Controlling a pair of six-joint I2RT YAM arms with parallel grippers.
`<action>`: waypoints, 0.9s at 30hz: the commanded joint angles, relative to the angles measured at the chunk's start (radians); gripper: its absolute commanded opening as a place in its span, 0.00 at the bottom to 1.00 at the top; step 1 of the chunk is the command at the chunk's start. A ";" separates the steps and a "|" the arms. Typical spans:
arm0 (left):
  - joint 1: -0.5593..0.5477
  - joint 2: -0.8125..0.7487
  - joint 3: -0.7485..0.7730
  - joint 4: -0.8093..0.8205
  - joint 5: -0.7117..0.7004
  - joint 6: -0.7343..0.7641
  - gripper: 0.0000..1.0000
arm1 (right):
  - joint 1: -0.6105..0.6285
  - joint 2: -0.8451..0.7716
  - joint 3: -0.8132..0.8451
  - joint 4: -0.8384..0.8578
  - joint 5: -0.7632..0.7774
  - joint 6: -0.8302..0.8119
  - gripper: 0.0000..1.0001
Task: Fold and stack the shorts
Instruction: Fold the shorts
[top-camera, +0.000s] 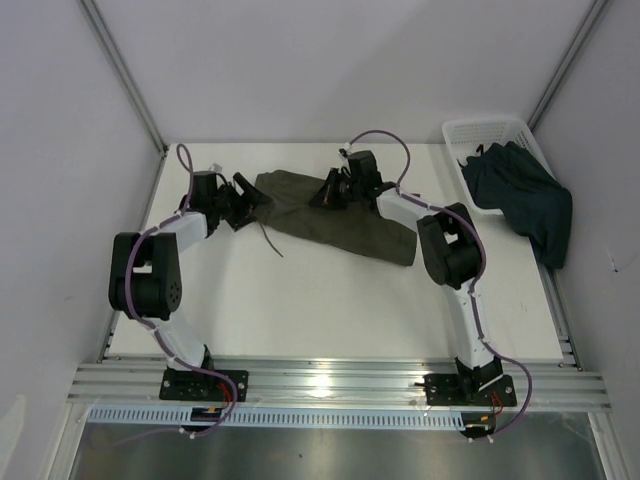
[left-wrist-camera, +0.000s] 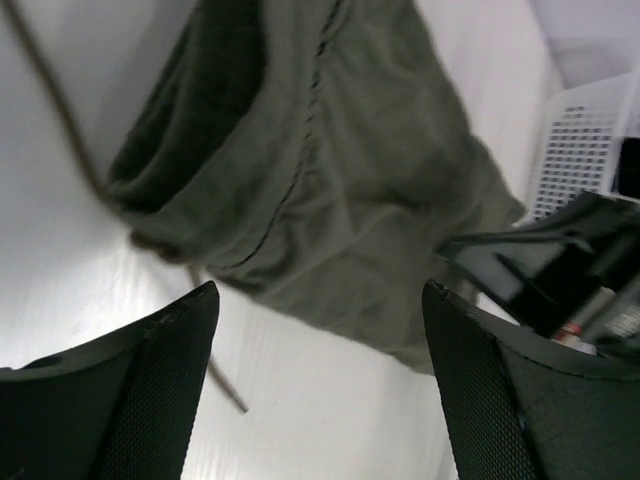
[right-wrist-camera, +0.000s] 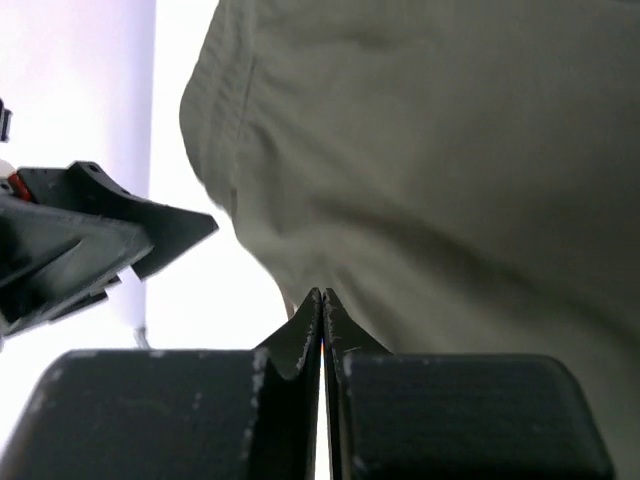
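The olive-green shorts lie spread on the white table at the back middle. They also show in the left wrist view and in the right wrist view. My left gripper is open and empty at their left edge, its jaws wide apart over the cloth's edge. My right gripper is shut at their far edge, its tips empty above the cloth. The dark navy-teal shorts hang half out of the basket at the right.
A white mesh basket stands at the back right corner; it also shows in the left wrist view. A loose drawstring trails from the olive shorts onto the table. White walls close in the table on three sides.
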 joint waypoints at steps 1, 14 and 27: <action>0.037 0.053 0.053 0.204 0.124 -0.074 0.82 | 0.007 0.100 0.134 0.168 -0.090 0.118 0.00; 0.020 0.230 0.211 0.290 0.079 -0.176 0.76 | 0.000 0.259 0.130 0.109 -0.018 0.188 0.00; -0.056 0.333 0.219 0.074 -0.091 -0.107 0.76 | 0.014 0.201 0.038 0.014 0.041 0.108 0.00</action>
